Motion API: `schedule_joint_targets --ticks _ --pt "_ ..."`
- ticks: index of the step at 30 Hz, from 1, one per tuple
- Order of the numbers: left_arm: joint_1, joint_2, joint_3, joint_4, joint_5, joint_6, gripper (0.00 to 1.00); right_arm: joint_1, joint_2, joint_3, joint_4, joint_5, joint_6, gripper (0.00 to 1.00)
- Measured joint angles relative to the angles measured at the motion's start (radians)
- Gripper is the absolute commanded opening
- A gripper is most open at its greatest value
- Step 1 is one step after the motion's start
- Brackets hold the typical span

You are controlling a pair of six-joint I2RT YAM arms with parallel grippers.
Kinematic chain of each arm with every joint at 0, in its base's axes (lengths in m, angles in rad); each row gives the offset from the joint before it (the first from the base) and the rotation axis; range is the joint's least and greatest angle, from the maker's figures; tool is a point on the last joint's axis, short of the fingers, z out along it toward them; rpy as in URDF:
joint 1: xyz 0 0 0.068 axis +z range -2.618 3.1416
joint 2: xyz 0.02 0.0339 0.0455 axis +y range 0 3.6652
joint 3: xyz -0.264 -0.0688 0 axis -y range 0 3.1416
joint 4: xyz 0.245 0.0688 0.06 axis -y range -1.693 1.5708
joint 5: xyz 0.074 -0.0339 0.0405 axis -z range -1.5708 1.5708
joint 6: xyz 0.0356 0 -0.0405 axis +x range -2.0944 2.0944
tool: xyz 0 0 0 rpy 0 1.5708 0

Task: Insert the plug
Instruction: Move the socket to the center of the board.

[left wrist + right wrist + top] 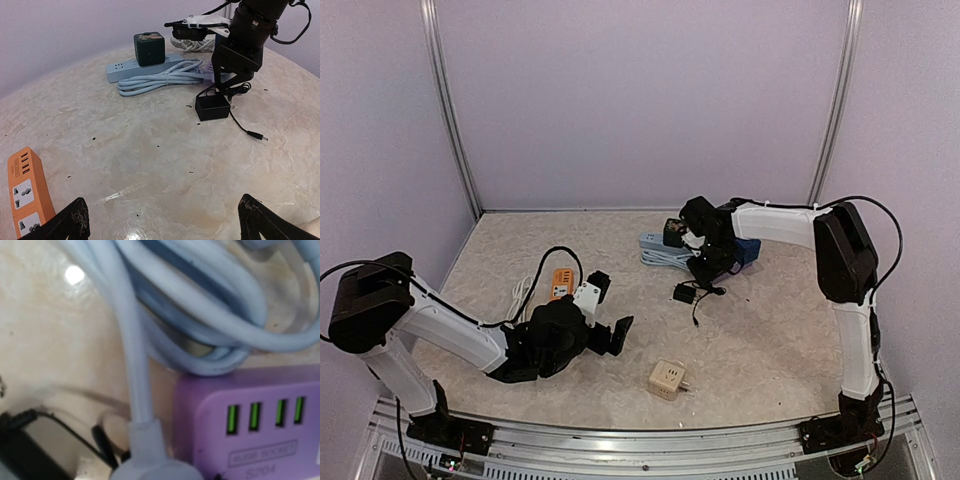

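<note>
Orange strip (559, 284): well left of the black adapter (683, 293). Left gripper (610, 308): left of the adapter, jaws spread wide, nothing between them. Beige cube (667, 380): nearer the arm bases than the adapter. Right gripper (705, 268): just behind the adapter, low over the coiled cable (665, 258); whether it is clenched or released cannot be told. Pale plug (150, 467): on the table just right of the adapter, beside the purple strip (250, 440).
</note>
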Motion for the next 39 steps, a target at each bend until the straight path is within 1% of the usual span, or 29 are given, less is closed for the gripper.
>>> schedule_joint_targets --ticks 3,5,14,21,29,33,35,36,39 --pt "0.000 0.000 0.000 0.000 0.000 0.000 0.99 0.000 0.000 0.000 0.005 -0.005 0.000 0.29" --pt "0.000 0.000 0.000 0.000 0.000 0.000 0.99 0.000 0.000 0.001 0.008 -0.007 -0.006 0.25" --pt "0.000 0.000 -0.002 0.008 0.000 0.000 0.99 -0.005 -0.006 0.014 -0.005 -0.051 -0.005 0.25" --pt "0.000 0.002 -0.004 0.011 -0.001 0.000 0.99 -0.006 -0.006 0.133 -0.102 -0.088 -0.034 0.23" --pt "0.000 0.016 -0.008 0.023 -0.005 -0.002 0.99 -0.006 -0.004 0.195 -0.147 -0.107 -0.043 0.24" --pt "0.002 0.016 -0.008 0.018 -0.016 -0.018 0.99 -0.006 0.050 0.339 -0.182 -0.094 -0.035 0.24" --pt "0.007 0.013 -0.008 0.003 -0.019 -0.029 0.99 -0.006 0.108 0.438 -0.199 -0.084 -0.031 0.24" --pt "0.011 0.011 -0.008 -0.007 -0.019 -0.038 0.99 -0.006 0.159 0.521 -0.223 -0.078 -0.029 0.24" --pt "0.031 -0.011 -0.013 -0.030 -0.018 -0.067 0.99 -0.010 0.264 0.646 -0.240 -0.064 -0.019 0.24"
